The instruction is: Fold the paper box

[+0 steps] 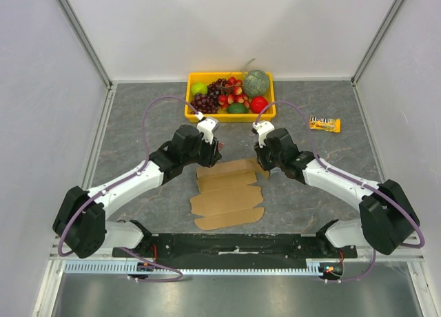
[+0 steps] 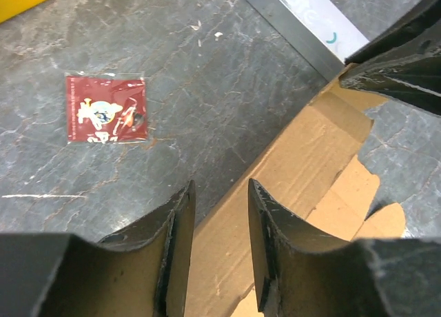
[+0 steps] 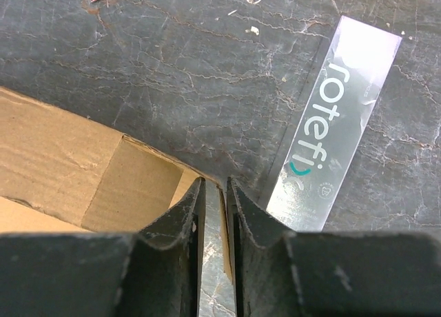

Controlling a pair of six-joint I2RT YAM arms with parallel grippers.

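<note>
Cardboard paper box (image 1: 227,193) is partly folded, its far edge running between the parted left gripper (image 2: 220,186) and the nearly closed right gripper (image 3: 216,182), whose clamping I cannot tell.

Yellow fruit tray (image 1: 207,75), snack bar (image 1: 324,124), red sachet (image 2: 105,109)

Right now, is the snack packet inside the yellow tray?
No, the snack packet lies outside the yellow tray, off to its right.
</note>
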